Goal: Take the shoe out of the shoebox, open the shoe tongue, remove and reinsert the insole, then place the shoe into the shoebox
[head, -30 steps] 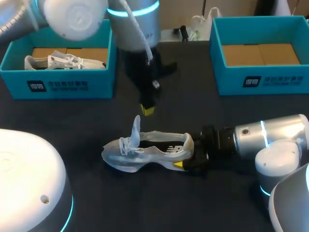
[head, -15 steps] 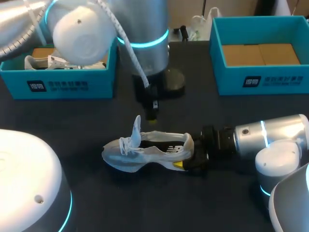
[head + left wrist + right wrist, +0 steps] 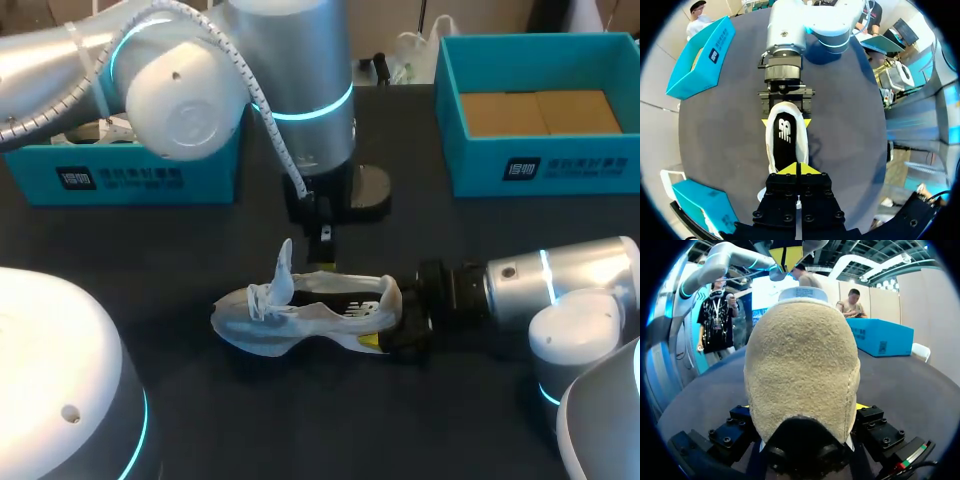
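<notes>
Head view | right end effector (image 3: 388, 328) clamps shoe (image 3: 300, 315) heel | left end effector (image 3: 796, 169) together above

The head view looks down from above and behind on the table (image 3: 200, 420), with the shoe (image 3: 300, 315) at mid-frame, the left arm (image 3: 180, 80) entering upper left and the right arm (image 3: 560, 280) lower right. The left wrist view looks straight down past the left end effector (image 3: 799, 169) into the shoe from close above; the right wrist view lies low, hard against its heel in the right end effector (image 3: 802, 407). All three share the shoe, and each wrist view shows the other end effector
</notes>
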Robot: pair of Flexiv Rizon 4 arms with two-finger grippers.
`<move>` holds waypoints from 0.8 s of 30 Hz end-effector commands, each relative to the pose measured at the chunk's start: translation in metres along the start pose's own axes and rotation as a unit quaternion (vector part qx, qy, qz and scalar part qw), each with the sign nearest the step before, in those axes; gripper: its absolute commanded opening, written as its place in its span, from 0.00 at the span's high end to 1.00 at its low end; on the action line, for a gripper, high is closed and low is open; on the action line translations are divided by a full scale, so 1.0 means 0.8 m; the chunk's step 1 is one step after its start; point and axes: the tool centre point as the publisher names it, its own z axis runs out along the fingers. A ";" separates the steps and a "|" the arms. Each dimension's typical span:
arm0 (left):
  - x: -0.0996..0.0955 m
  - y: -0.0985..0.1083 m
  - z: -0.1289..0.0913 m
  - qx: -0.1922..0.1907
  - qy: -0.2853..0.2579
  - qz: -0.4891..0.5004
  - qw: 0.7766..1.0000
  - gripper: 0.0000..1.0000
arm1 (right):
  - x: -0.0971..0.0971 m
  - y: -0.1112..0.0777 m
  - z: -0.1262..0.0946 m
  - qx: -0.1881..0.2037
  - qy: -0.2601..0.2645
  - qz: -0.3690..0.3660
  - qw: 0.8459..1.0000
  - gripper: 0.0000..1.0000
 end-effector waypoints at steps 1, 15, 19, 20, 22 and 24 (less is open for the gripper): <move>-0.006 -0.019 0.035 0.007 0.008 0.038 0.999 1.00 | 0.000 0.001 0.001 0.002 0.000 0.000 1.000 1.00; -0.023 -0.023 0.091 0.013 0.035 0.066 0.997 1.00 | 0.000 0.001 0.001 0.002 0.000 0.000 1.000 1.00; -0.018 -0.016 0.101 0.010 0.046 0.069 0.997 1.00 | 0.000 0.001 0.001 0.002 0.000 0.000 1.000 1.00; -0.016 -0.014 0.102 0.010 0.047 0.068 0.997 1.00 | 0.000 0.001 0.001 0.002 0.000 0.000 1.000 1.00; -0.013 -0.011 0.105 0.011 0.052 0.068 0.996 1.00 | 0.000 0.001 0.001 0.002 0.000 0.000 1.000 1.00; -0.012 -0.010 0.111 0.009 0.055 0.066 0.996 1.00 | 0.000 0.001 0.001 0.002 0.000 0.000 1.000 1.00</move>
